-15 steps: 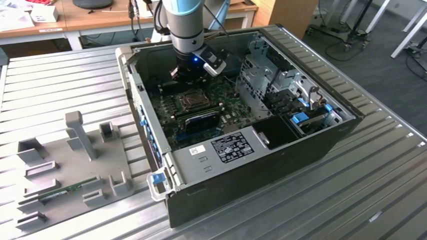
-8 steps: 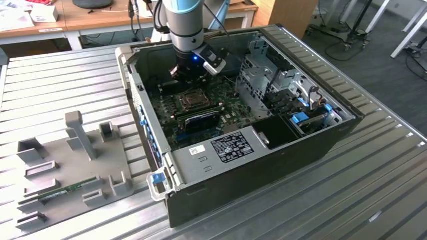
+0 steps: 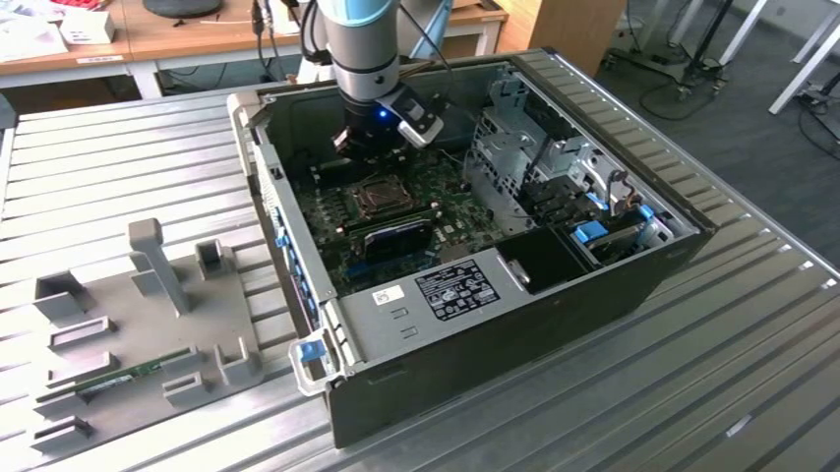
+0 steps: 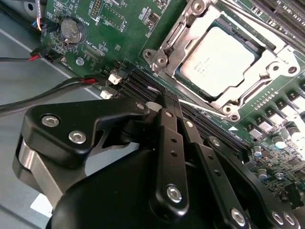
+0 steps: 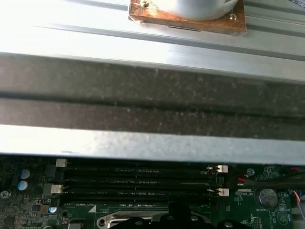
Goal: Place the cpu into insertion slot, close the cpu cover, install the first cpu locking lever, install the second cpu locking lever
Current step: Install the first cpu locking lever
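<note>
**Colleague:** What am I looking at, biggest thing first?

**Me:** I'm working over the slatted metal desk (image 3: pixel 118 147), with the computer case (image 3: pixel 552 324) lying on its side, panel off, so the arm can reach straight down to the motherboard (image 4: pixel 119 28). I'm holding the arm (image 3: pixel 357 39) inside the case, near the end farthest from the exterior camera.

**Colleague:** And the end effector?

**Me:** The end effector (image 4: pixel 159 95) is hovering just beside the insertion slot (image 3: pixel 377 198), fingers (image 4: pixel 167 138) drawn together to a narrow point and, as far as I can judge, carrying nothing. I'd say that narrow tip suits pushing thin metal parts.

**Colleague:** Where is the chip?

**Me:** The cpu (image 4: pixel 220 58) is sitting flat in the socket, and the cpu cover (image 4: pixel 267 64) is lying down around it, its cut-out leaving the metal face exposed. A thin lever (image 4: pixel 200 106) is running along the socket's near edge, close to the fingertips; whether it is latched, I cannot tell.
</note>
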